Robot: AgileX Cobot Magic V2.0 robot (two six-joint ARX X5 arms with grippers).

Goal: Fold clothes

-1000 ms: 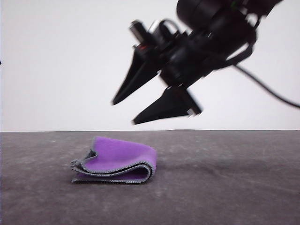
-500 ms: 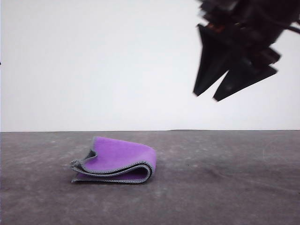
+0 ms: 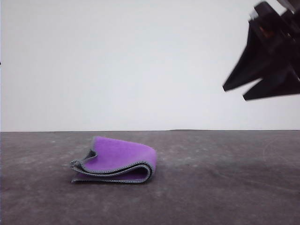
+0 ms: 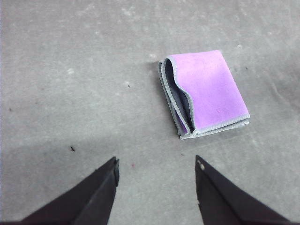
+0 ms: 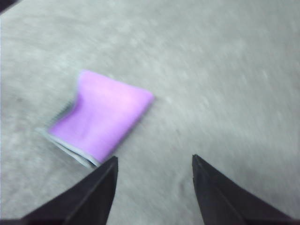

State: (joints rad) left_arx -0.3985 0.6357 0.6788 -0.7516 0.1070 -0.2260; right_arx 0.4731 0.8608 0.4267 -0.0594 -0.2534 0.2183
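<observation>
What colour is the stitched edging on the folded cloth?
Light grey, around the purple cloth; clearest in the left wrist view.

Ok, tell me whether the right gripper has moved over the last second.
Yes. The right gripper has swung up and to the right, away from the folded cloth, which lies unmoved on the table.

We see the right gripper [image 3: 234, 92] blurred & cut off by the front view's right edge; right wrist view smears the cloth [image 5: 101, 122].

Cloth [image 3: 117, 161] lies on table [image 3: 225, 187], left of raised right tool [image 3: 234, 93].
</observation>
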